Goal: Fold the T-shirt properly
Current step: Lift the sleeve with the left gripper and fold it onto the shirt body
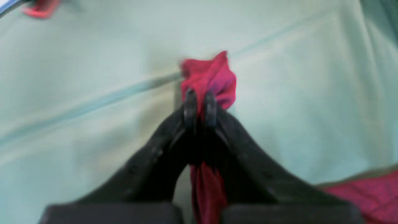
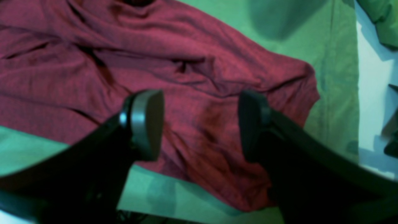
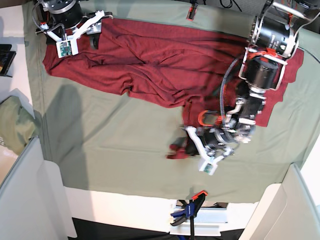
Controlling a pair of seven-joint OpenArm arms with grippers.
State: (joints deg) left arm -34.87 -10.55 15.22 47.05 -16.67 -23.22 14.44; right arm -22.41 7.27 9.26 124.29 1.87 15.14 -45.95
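Bench: pale green cloth (image 3: 110,150) is covering the whole bench, lying mostly flat with a long seam running across it in the left wrist view.
Shirt: large dark red long-sleeved T-shirt of thin knit (image 3: 160,65) is lying spread and rumpled across the far half of the bench, reaching from the far left corner in the base view to the right edge, with a narrower strip trailing down toward the middle.
Left tool: black left tool (image 1: 200,107) is sitting low over the middle of the bench, its jaws pinched together on a bunched fold of the red shirt; a tuft of fabric is poking out beyond the tips and more is hanging down between the fingers.
Right tool: black right tool (image 2: 200,124) is hovering over the shirt's far left corner in the base view, jaws standing wide apart with nothing between them, the wrinkled red fabric lying below.
Edges: blue and orange clamp (image 3: 190,210) is gripping the cloth at the near edge of the bench, and a bundled green cloth (image 3: 15,125) is sitting off the left side.
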